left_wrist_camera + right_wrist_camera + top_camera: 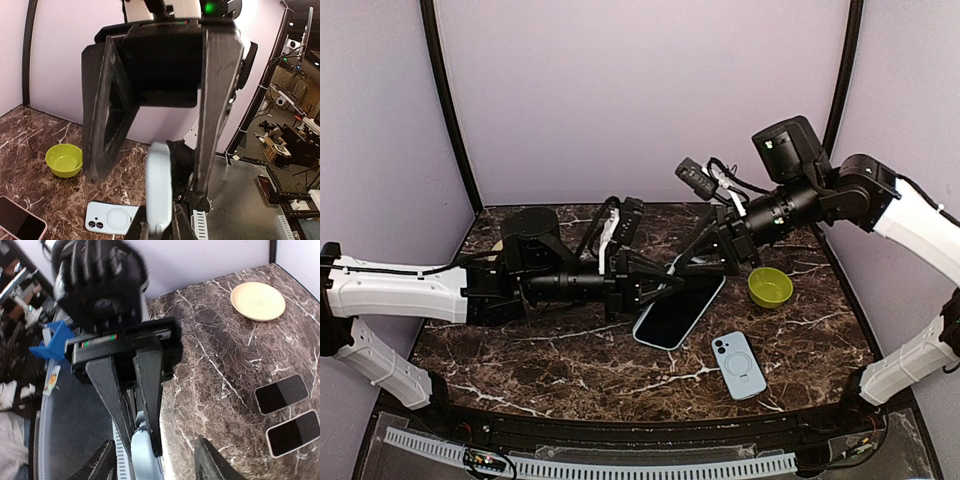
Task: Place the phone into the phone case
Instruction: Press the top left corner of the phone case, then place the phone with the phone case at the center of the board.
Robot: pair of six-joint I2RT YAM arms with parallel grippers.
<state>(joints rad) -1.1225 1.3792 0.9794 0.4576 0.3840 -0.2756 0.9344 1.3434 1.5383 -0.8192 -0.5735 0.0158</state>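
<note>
Nearest the left wrist lens, the left gripper [159, 224] has its fingers pinched narrowly on a pale-blue slab [159, 190]. We see the slab only edge-on in the wrist views, but the top view shows that it is a phone. Facing it, the right gripper [148, 182] has its fingers spread wide, one on each side of the slab's far end. In both wrist views we see a gap between those fingers and the slab. From above, the two grippers meet over the middle of the marble table [550, 365], raised off it.

The left gripper holds the phone tilted and raised off the table, dark screen up and pale-rimmed, just below the gripper tips in the top view. The phone case [738, 365] lies near it toward the near right, not touching. It is pale blue and back up, with a ring mark and a camera cut-out, so we cannot see whether it holds anything. A green bowl [770, 287] stands to the right, apart from both.

In the right wrist view we find a cream plate [257, 301] far across the marble. A dark-rimmed handset [281, 394] and a pale-rimmed handset [295, 432] lie side by side there, not touching. Neither is the phone held by the left gripper.
</note>
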